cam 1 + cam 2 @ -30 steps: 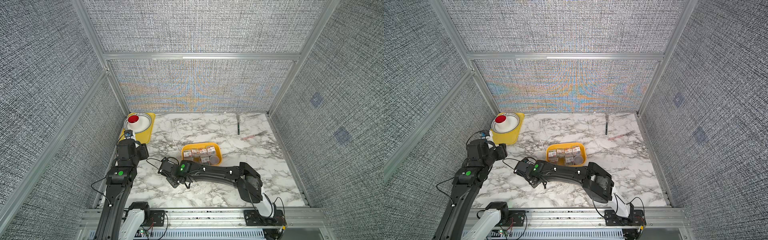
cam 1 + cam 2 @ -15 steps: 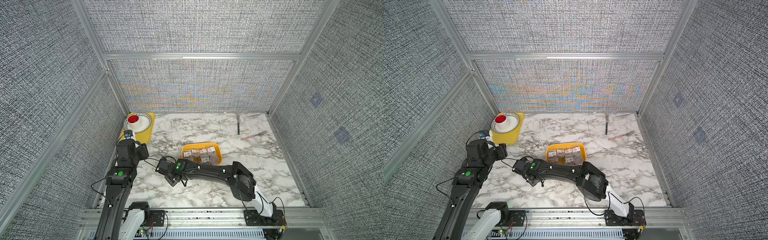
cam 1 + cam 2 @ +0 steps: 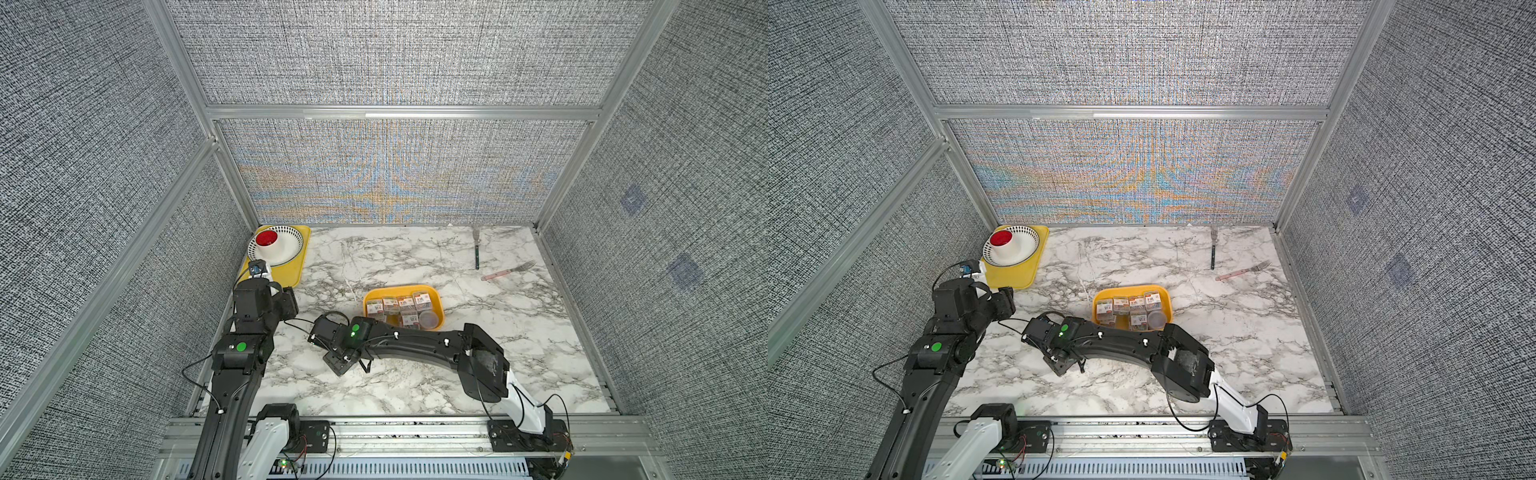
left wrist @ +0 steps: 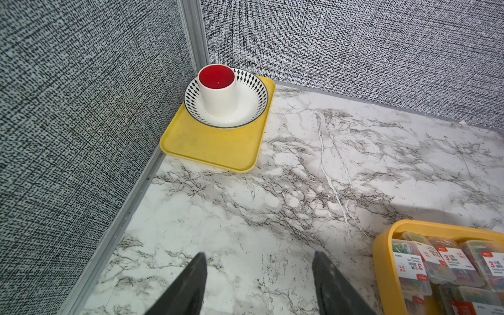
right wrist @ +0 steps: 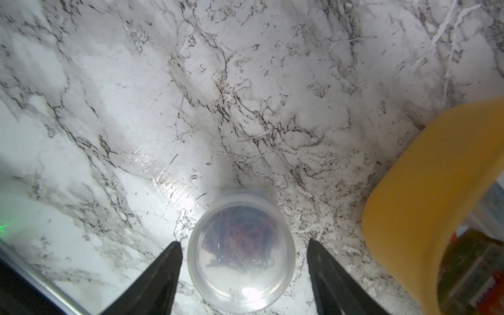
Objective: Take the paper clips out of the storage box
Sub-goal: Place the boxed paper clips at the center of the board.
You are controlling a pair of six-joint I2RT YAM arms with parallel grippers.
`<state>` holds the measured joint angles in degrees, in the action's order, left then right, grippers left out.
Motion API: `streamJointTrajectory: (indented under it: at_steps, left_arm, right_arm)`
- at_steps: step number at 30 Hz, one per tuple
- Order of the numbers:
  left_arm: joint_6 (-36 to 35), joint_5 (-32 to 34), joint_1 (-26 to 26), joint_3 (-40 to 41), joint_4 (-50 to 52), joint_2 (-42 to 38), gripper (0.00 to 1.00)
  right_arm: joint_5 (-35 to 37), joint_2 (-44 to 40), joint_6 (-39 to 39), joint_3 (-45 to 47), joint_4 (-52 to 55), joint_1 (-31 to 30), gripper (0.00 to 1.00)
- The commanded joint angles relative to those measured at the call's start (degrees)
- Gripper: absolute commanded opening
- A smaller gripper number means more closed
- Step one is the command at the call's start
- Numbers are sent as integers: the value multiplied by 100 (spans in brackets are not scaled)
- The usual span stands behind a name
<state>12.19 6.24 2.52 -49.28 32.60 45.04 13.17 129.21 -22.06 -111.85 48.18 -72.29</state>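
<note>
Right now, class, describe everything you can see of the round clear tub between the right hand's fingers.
The round tub is translucent plastic, with a flat clear lid and a tangle of pink, purple and blue clips inside. It stands upright on the marble table, beside the yellow storage box but apart from it. The right hand straddles it, open, with a slim gap at each side.

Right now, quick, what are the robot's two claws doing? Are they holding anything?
Left gripper: open, holding nothing.
Right gripper: open, jaws either side of the round tub standing on the table, not gripping it.
</note>
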Motion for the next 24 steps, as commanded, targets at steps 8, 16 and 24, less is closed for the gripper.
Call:
streamJointTrajectory:
  at_steps: [8, 16, 24]
  left_arm:
    - [-17, 6, -1, 15, -217, -96, 64]
    - [14, 0, -7, 83, -337, -363, 65]
    - [38, -202, 7, 261, -566, -428, 63]
  right_arm:
    - [10, -260, -69, 53, -104, -4, 87]
    - [128, -1397, -287, 912, -603, 186, 87]
    - [274, -3373, -451, 2894, -1333, 1069, 87]
